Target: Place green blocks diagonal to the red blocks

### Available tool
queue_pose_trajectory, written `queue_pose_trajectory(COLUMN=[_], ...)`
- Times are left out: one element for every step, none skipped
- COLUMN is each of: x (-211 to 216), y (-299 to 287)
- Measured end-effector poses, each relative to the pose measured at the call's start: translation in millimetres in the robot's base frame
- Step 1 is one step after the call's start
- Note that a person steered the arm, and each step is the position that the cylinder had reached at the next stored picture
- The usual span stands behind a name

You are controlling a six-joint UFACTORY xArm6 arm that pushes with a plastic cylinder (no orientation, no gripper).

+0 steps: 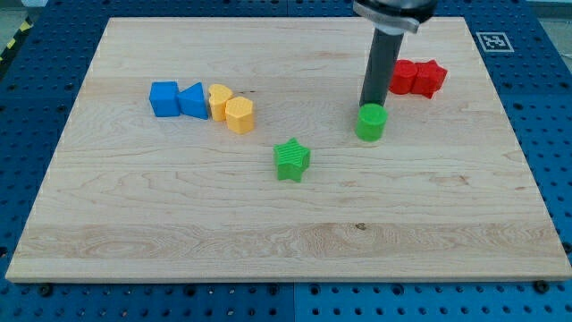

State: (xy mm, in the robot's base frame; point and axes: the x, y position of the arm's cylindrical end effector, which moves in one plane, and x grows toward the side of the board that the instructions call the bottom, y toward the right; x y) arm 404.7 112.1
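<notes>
Here, left to right across the desk [134, 233]:

Blue pair: a blue cube [164, 98] and a blue wedge-like block [193, 100] sit touching, toward the desk's left edge, in its upper half.

Yellow pair: two rounded yellow blocks [231, 109] stand just beside the blue ones, touching each other.

Green star: the green star [291, 160] lies alone near the desk's middle, well apart from the reds.

Green cylinder: the green cylinder [371, 122] stands right of centre, below and left of the reds, near them but not touching.

My tip: my tip [371, 105] sits right at the cylinder's upper side, seemingly touching it; the exact contact is hidden by the block.

Red pair: two red blocks [417, 78], a cylinder and a star, sit touching near the desk's upper right corner.

Pincer: none on this arm, only the rod, so there is nothing to open or close.

Handling: the green blocks look like small stiff plastic, light and likely to slide easily on smooth wood. The cylinder may roll off a glancing push, so press through its centre. The star likely turns if pushed on a point; aim into a notch between two points.
</notes>
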Motion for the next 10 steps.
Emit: queue_pose_trajectory(x=[4, 9, 34, 40, 41, 27, -8, -10, 25, 41], y=[7, 37, 45, 2, -47, -43, -38, -51, -55, -64])
